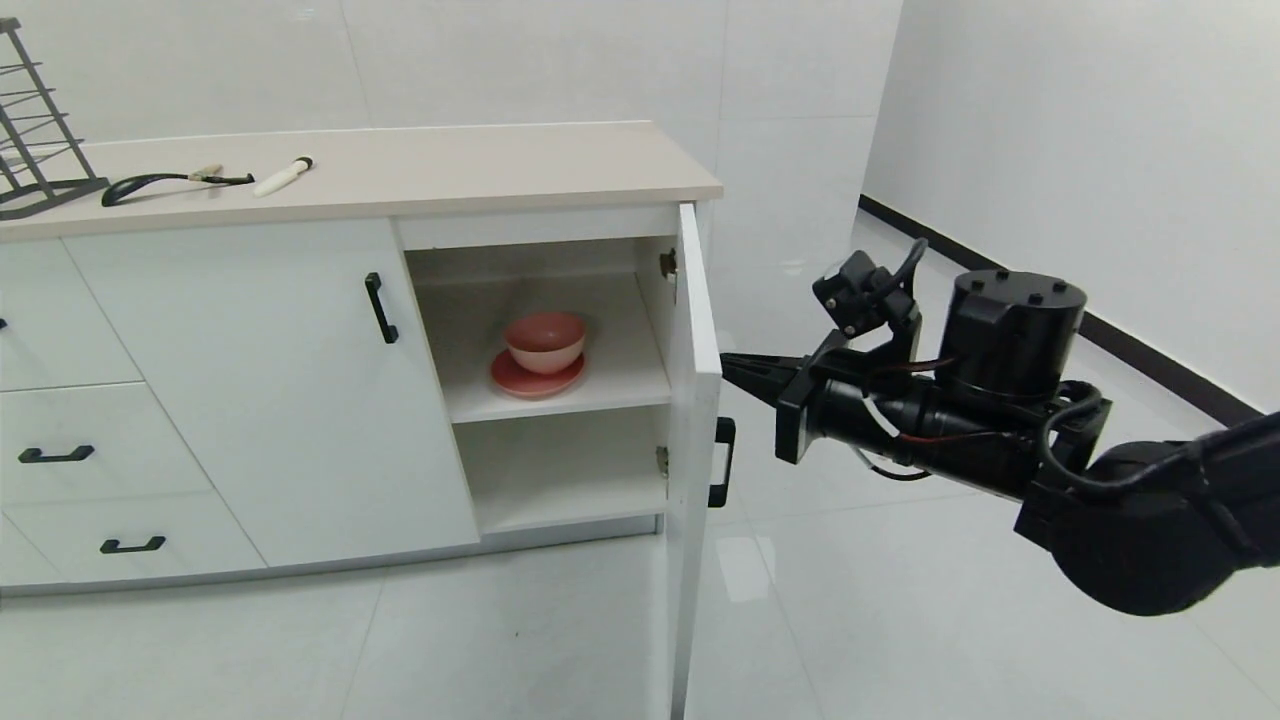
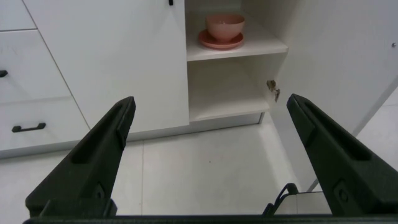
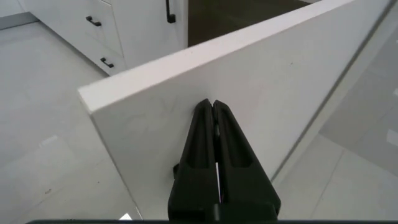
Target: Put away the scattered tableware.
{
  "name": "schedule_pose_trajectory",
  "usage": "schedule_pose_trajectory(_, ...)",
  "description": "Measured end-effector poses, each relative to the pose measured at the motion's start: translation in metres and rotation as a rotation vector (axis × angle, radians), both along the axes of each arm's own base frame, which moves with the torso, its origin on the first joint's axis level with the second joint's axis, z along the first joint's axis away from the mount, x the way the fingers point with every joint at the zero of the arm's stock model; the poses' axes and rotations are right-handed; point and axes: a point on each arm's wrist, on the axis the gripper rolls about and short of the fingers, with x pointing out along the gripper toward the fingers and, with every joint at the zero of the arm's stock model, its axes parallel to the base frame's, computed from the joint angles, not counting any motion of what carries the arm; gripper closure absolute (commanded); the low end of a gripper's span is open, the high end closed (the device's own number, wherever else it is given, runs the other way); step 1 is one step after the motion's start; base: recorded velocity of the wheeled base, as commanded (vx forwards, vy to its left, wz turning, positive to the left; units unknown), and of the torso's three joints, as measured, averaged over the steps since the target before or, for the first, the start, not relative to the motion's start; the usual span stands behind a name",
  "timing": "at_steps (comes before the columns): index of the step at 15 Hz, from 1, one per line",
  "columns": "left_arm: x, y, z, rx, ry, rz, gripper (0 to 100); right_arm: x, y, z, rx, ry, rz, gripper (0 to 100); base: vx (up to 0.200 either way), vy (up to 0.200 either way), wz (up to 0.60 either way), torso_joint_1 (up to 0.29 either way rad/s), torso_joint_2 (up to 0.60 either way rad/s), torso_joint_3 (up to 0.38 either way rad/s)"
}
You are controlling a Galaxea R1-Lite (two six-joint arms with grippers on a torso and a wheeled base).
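Our right jaws are pressed together, holding nothing, their tips touching the outer face of the one open cabinet door (image 1: 690, 400), above its black handle (image 1: 722, 462). Our left jaws stand wide apart and empty over the floor (image 2: 205, 162), facing the cabinet. On the upper shelf (image 1: 620, 385) inside sits one pink bowl (image 1: 545, 342) on one pink plate (image 1: 535, 382). On the tabletop (image 1: 450, 165) lie one black ladle (image 1: 150, 183), one white-handled utensil (image 1: 283, 176) and one small tan piece (image 1: 207, 172), near one wire rack (image 1: 35, 130).

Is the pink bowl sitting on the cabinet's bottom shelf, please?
No, the pink bowl sits on a pink plate on the upper shelf.
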Motion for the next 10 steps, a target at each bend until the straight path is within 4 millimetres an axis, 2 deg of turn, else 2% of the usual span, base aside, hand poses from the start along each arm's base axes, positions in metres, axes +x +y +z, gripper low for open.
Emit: schedule_pose_trajectory(10,0.0,0.0,0.0,-0.001,0.0,0.0,0,0.055,0.041,-0.027,0.039,-0.036,0.008,100,0.0,0.0,0.0,0.0,0.0,0.0)
